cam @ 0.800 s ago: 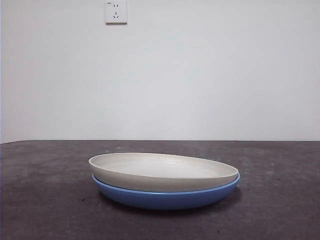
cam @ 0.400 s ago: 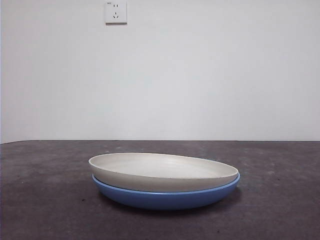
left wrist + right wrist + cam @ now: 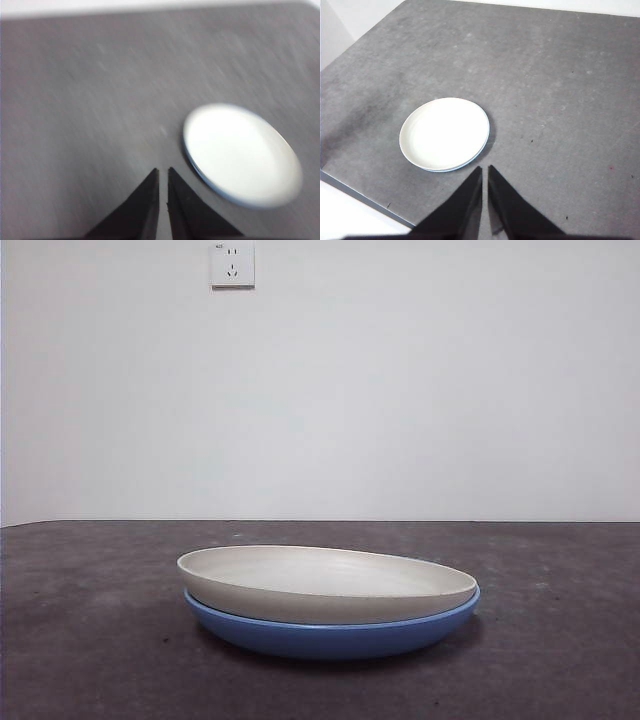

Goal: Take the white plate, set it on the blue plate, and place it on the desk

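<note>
Both grippers, left [image 3: 163, 172] and right [image 3: 485, 170], hang high, jaws pressed together, above the matte cream plate [image 3: 325, 582] nested in the glossy blue plate [image 3: 330, 635].

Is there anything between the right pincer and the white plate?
No. In the right wrist view, only bare desk lies between the right pincer and the white plate, which sits in the blue plate.

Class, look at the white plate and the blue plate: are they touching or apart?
Touching. The front view shows the white plate nested in the blue plate, tilted slightly, with no gap at their rims.
</note>
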